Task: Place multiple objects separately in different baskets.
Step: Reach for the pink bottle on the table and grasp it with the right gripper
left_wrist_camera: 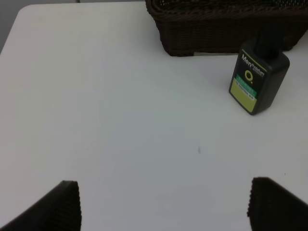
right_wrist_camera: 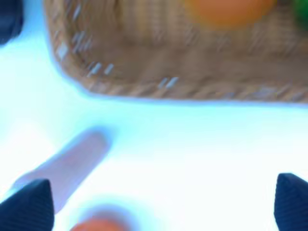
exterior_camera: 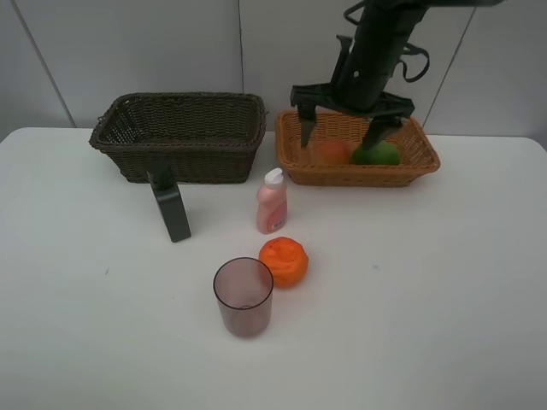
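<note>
While the right gripper (exterior_camera: 339, 141) hangs over the light basket (exterior_camera: 359, 178), which sits at the table's (exterior_camera: 444, 290) far edge beside the dark basket (exterior_camera: 188, 158), its jaws stand wide apart with nothing between them. The peach-like fruit (exterior_camera: 333, 152) and the lime (exterior_camera: 380, 155) lie side by side on the wicker below. We judge that this arm's job now is to clear the basket and go for another item, most likely the pink bottle in the middle of the table. To do that well we would keep the fingertips above the rim, so they do not catch the weave or nudge the fruit. Then we would come down on the pink bottle, jaws centred on it. The cup (exterior_camera: 244, 296) stands just beside the orange on the side toward the near edge (whether they touch we cannot tell). The pink bottle (exterior_camera: 272, 203) stands near it on the far side, so we would turn the jaws so neither finger lands on a neighbour. The left gripper (left_wrist_camera: 168, 204) is likewise spread and empty, high over bare table near the left edge. The dark green bottle (exterior_camera: 171, 209) stands upright just in front of the dark basket, a fair pick for that arm.
</note>
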Controlling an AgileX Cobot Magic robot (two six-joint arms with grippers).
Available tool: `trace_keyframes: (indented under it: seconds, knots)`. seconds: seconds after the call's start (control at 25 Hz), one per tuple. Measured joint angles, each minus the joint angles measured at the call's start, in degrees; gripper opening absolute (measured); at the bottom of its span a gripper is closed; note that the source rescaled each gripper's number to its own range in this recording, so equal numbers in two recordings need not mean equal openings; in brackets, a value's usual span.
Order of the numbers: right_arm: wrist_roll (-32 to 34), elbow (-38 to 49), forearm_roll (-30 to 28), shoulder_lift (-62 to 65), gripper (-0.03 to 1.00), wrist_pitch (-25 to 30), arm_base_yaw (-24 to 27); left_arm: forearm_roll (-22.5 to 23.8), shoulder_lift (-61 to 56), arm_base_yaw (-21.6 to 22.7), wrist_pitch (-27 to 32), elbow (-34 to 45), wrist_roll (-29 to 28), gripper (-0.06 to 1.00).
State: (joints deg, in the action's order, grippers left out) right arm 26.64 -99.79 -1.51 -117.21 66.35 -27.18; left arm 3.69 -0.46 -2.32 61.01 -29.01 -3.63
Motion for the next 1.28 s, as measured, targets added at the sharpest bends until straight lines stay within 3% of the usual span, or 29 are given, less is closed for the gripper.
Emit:
trace_keyframes:
  seconds: [0.28,0.64,1.28]
  knots:
    - [9.6,0.0,0.2,0.0,0.98,0.5,-7.1,0.0,0.0,0.0,0.0,0.0,0.0,0.9]
    - [20.6,0.0,0.0,-2.5,0.98,-4.3,-10.2,0.0,0.0,0.0,0.0,0.0,0.0,0.9]
    - [23.5,0.0,-1.3,-8.3,0.98,-7.6,-10.7,0.0,0.0,0.0,0.0,0.0,0.0,0.9]
